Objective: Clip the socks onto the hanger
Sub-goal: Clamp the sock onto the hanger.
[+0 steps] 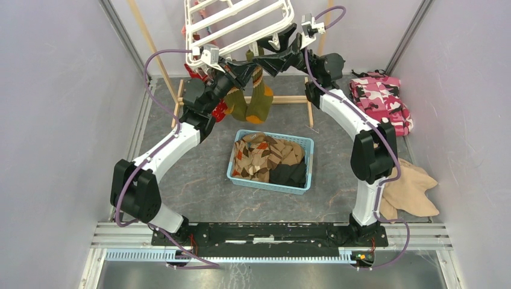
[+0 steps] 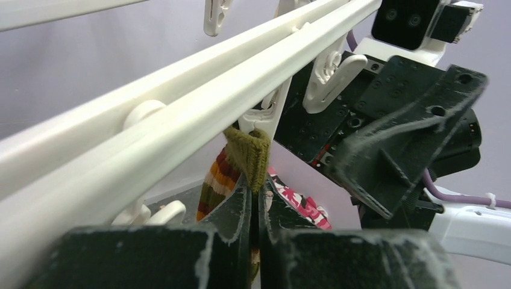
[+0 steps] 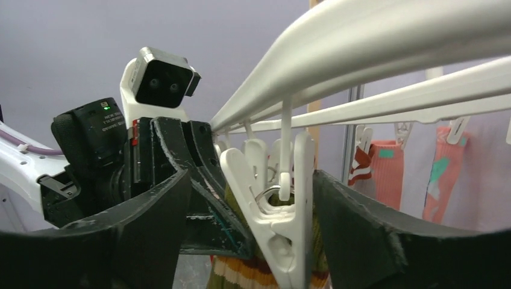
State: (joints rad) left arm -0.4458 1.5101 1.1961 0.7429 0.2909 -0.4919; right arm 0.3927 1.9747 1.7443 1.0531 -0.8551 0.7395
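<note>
Olive ribbed sock with striped bands (image 2: 248,153) hangs at the rim of the white plastic drying hanger (image 1: 241,21), cuff inside a white clip (image 3: 274,208). The left gripper (image 2: 258,195) pinches it upward (keeping the cuff presented); the right gripper (image 3: 253,186) straddles the clip, jaws apart.

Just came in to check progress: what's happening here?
The left gripper, jaws shut, holds an olive sock by its cuff up at a clip on the hanger. The right gripper has its jaws open around that clip, which seems to bite the cuff. More socks lie in the basket.
</note>
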